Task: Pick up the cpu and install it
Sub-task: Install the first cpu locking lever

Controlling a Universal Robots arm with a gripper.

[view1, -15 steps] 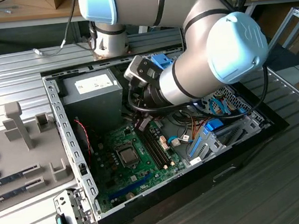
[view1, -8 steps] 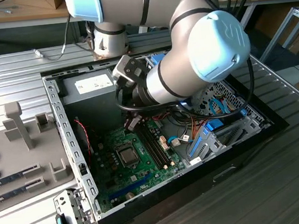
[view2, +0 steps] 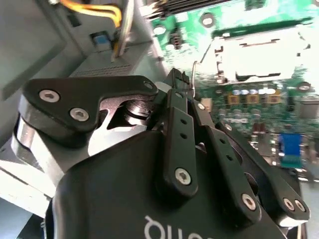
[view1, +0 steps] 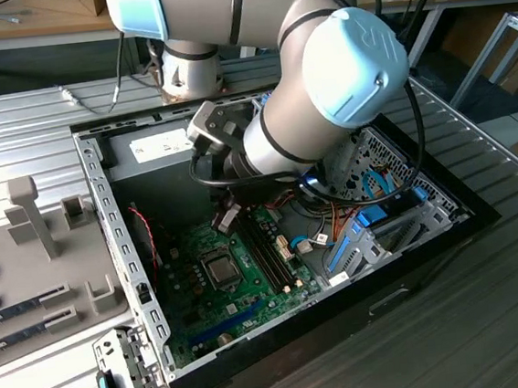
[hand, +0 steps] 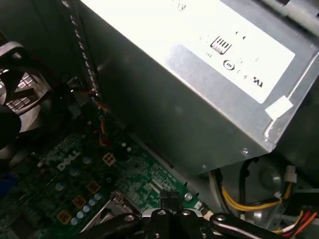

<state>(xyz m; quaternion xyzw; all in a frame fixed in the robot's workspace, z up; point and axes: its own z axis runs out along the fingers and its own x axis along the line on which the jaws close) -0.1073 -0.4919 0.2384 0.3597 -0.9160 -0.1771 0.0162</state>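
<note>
Hanging inside the open computer case (view1: 104, 209), the gripper (view1: 227, 217) sits above the green motherboard (view1: 190, 283); its fingers are shut on nothing. The cpu (view1: 221, 269) lies in its socket mid-board. The first wrist view adds the grey power-supply box (hand: 199, 89). The case rests on a ribbed metal table (view1: 14, 126).

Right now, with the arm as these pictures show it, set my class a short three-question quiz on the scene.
1. True or false: the claw hangs inside the open computer case, over the motherboard.
2. The motherboard is: A red, B green, C white.
3. Fill in: the grey tray lies on the exterior view's ____ of the case.

Key: 1 true; 2 B; 3 left.
</note>
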